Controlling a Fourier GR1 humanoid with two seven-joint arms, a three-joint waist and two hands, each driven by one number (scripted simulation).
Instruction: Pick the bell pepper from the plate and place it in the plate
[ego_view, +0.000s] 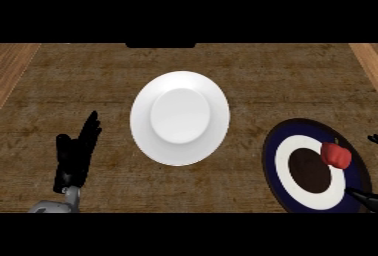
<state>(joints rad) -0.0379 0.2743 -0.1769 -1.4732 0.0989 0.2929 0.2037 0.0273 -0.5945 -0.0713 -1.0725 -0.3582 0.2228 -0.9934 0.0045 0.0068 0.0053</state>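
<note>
Brown worktop (88, 75) runs w/ a lighter wood strip along the far left and far right edges. Lots of bare surface on the far side and between the two plates.

White plate (179, 117) sits about centre, nothing on it. Dark blue plate (277, 165) w/ a white ring and dark centre sits at the near right, well apart from the white one; its near rim meets the lower edge of the view and its right rim is close to the right edge, so little room on that side.

Red bell pepper (337, 154) lies on the blue plate's right part, over the white ring, stem end toward the far side.

Left robot hand (74, 155) at the near left, released, fingers straight and pointing up, holding nothing, clear of the white plate w/ bare worktop between.

Right robot hand (363, 196): only black fingertips show at the right edge, one over the blue plate's near rim, one small bit beyond the pepper. Not touching the pepper as far as seen; can't tell if spread or curled.

Dark block (160, 45) at the far edge, centre, beyond the white plate.
</note>
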